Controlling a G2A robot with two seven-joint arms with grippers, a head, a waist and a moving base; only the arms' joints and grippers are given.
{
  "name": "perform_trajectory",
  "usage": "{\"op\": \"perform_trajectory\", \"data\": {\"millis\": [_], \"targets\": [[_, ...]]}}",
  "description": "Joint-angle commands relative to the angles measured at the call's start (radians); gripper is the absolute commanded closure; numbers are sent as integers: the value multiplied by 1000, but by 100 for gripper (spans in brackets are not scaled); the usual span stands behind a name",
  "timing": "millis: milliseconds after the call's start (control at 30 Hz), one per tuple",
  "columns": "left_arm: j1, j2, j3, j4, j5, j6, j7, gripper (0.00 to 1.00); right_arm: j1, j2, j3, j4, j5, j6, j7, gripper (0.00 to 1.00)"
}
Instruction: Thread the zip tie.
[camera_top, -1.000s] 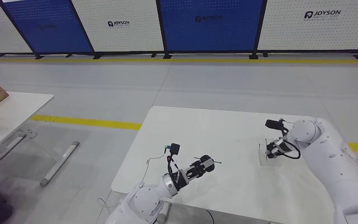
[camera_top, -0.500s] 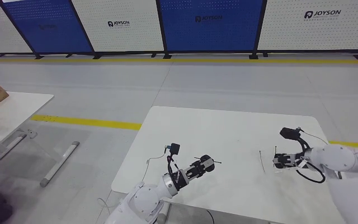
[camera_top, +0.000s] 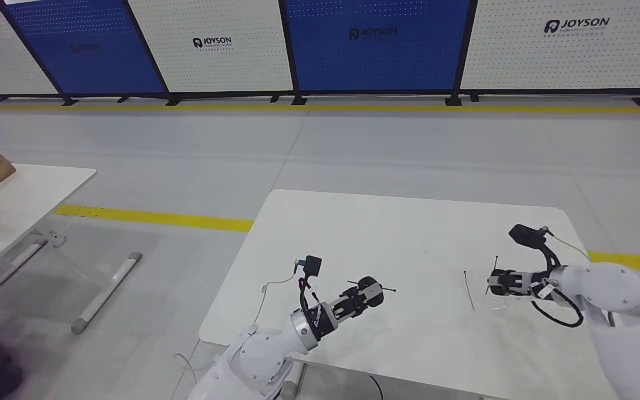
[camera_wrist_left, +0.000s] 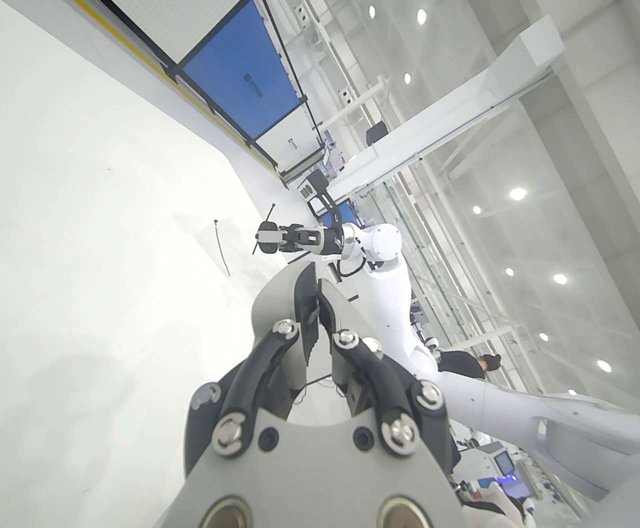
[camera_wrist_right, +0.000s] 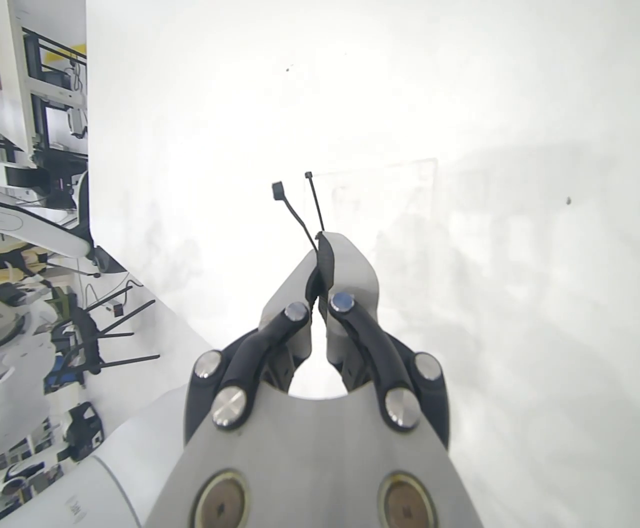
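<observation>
R gripper (camera_wrist_right: 320, 245) drew back, clamping thin black plastic zip tie (camera_wrist_right: 295, 216).
2nd tie (camera_top: 468, 288) lies beside it; L gripper (camera_wrist_left: 316, 280) pinches 3rd tie (camera_top: 387, 289).

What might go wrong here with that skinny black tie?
The right end effector pinches the zip tie by a thin stretch, so it might twist or slip out. A loose zip tie lies on the table close by; a low move could knock it away.
</observation>
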Motion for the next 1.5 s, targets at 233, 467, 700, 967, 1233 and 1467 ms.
{"op": "perform_trajectory", "data": {"millis": [233,467,700,967,1233,1467], "targets": [[0,0,0,0,0,0,0,100,-76,-3,28,-98,156,-50,-154,100],[0,0,0,0,0,0,0,100,-156,-5,24,-280,159,59,-288,100],[0,0,0,0,0,0,0,100,-156,-5,24,-280,159,59,-288,100],[0,0,0,0,0,0,0,100,-180,-13,-4,-293,150,70,-398,100],[-25,-3,31,-28,43,30,55,100,-231,-31,-77,-384,172,53,-599,100],[-76,-16,88,-53,141,171,171,100,-252,-34,-94,-418,164,61,-623,100]]}}
